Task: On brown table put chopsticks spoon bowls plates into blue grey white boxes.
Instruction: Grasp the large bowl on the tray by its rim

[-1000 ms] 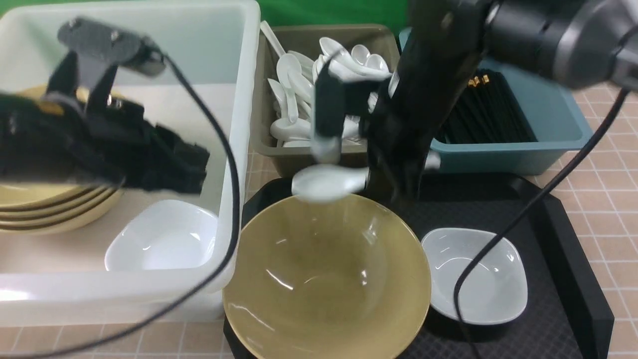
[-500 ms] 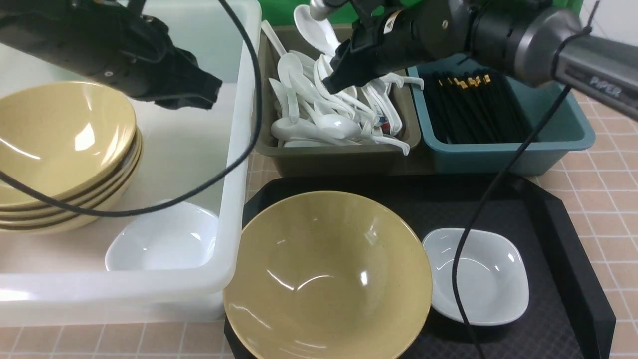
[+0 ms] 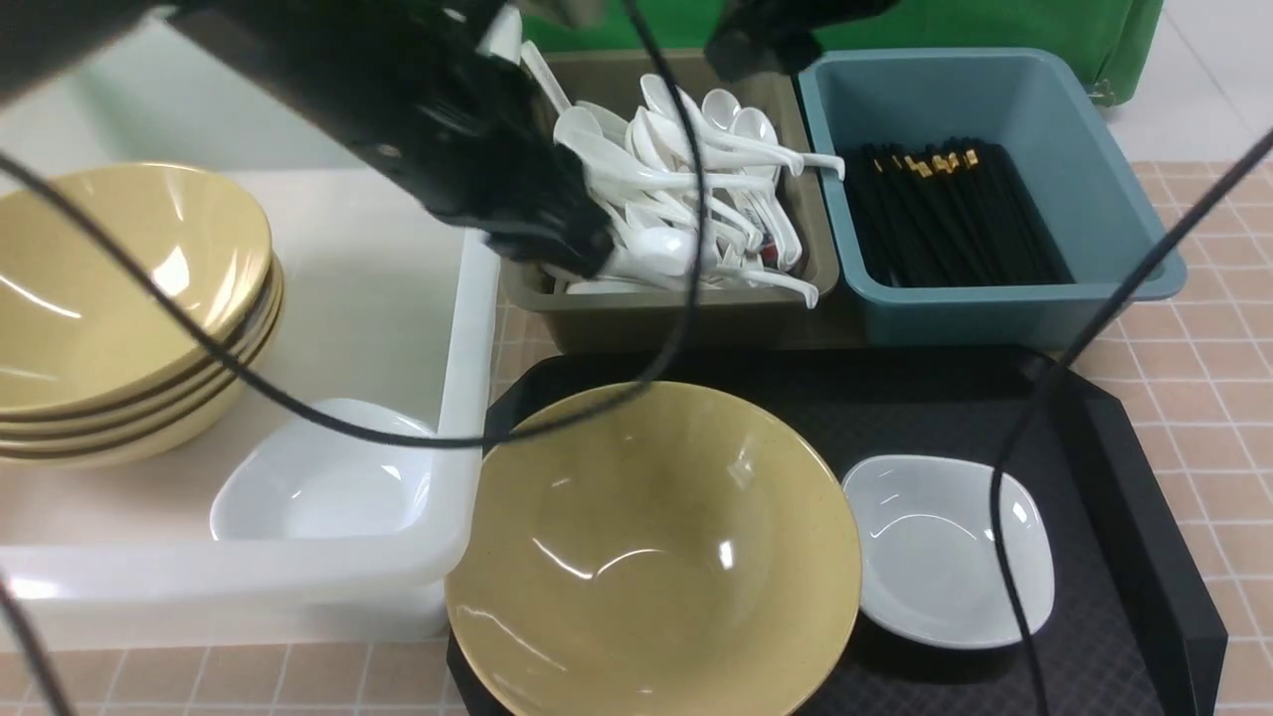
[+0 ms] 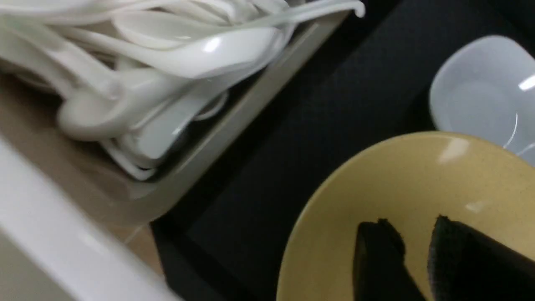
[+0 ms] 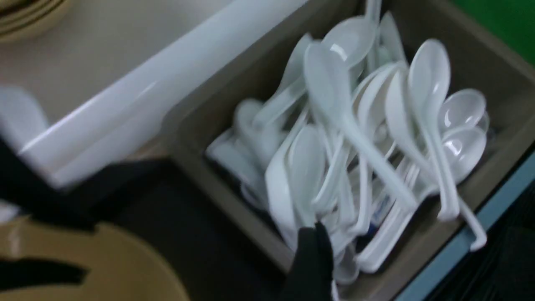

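Observation:
A tan bowl (image 3: 656,547) and a small white dish (image 3: 945,547) sit on the black tray. My left gripper (image 3: 572,254) hangs over the near left corner of the olive-grey bin (image 3: 686,318). In the left wrist view the left gripper (image 4: 411,220) is open and empty above the tan bowl (image 4: 418,175). My right arm is at the top edge above the olive-grey bin. In the right wrist view only one of its fingers (image 5: 311,259) shows, holding nothing, over the heap of white spoons (image 5: 355,146). The white tub (image 3: 467,328) holds stacked tan bowls (image 3: 119,308) and a white dish (image 3: 318,477).
The blue bin (image 3: 1004,308) holds black chopsticks (image 3: 945,209). The black tray (image 3: 1134,517) has a raised rim. Black cables hang across the tub, the bowl and the dish. The tiled brown table (image 3: 1213,328) shows at the right.
My right gripper lifted a white spoon from above the tan bowl to over the olive-grey bin and no longer holds it. My left arm swung right from above the tub.

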You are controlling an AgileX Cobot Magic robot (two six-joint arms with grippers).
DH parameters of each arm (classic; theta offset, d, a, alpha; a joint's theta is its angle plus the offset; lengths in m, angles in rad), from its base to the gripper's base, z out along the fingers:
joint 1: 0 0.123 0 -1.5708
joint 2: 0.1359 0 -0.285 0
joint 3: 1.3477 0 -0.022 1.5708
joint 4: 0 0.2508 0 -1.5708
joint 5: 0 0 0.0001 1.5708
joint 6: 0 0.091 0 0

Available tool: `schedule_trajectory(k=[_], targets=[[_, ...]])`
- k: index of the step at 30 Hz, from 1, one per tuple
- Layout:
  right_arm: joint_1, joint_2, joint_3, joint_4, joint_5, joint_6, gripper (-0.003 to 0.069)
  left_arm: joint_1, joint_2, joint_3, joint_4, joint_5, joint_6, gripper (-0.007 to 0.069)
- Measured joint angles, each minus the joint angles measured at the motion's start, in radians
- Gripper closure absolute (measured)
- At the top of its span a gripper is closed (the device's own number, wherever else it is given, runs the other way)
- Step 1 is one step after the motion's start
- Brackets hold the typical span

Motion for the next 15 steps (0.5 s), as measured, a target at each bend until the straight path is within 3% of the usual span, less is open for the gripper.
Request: schedule_trajectory(k=[7,11,15], targets=[[0.0,-0.15,0.149,-0.007,0.074,0.0,0.0222,-0.106,0.164,-0.013,0.172,-0.013,0.052,0.0106],[0.0,-0.211,0.238,-0.008,0.08,-0.001,0.0268,-0.115,0.215,-0.013,0.225,-0.031,0.023,0.0043],[0.0,-0.234,0.3,-0.016,0.08,-0.003,0.0296,-0.115,0.25,-0.014,0.233,-0.033,0.004,0.0041]])
